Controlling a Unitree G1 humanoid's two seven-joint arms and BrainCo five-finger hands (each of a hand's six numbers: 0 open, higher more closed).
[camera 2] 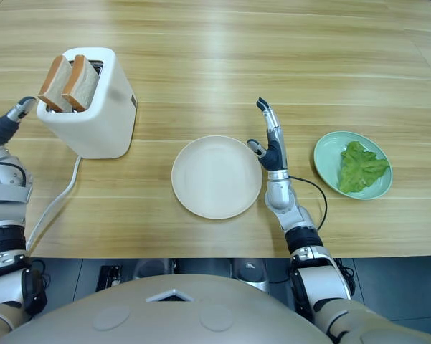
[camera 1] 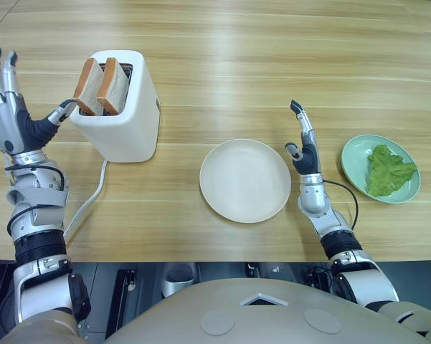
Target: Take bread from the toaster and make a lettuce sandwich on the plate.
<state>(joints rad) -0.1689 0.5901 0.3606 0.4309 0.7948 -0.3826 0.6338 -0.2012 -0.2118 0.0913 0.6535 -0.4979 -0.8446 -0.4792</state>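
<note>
A white toaster (camera 1: pixel 125 118) stands at the left of the wooden table with two slices of bread (camera 1: pixel 102 86) sticking up from its slots. My left hand (camera 1: pixel 11 107) is just left of the toaster, fingers spread and upright, its thumb tip close to the nearer slice; it holds nothing. An empty cream plate (camera 1: pixel 245 180) lies in the middle. My right hand (camera 1: pixel 303 143) stands edge-on between the plate and a green dish (camera 1: pixel 355 154), fingers straight up and empty. A lettuce leaf (camera 1: pixel 389 169) lies in that dish.
The toaster's white cord (camera 1: pixel 90 201) runs from its base down to the table's front edge near my left arm. Bare wooden tabletop (camera 1: pixel 272 57) stretches behind the plate and toaster.
</note>
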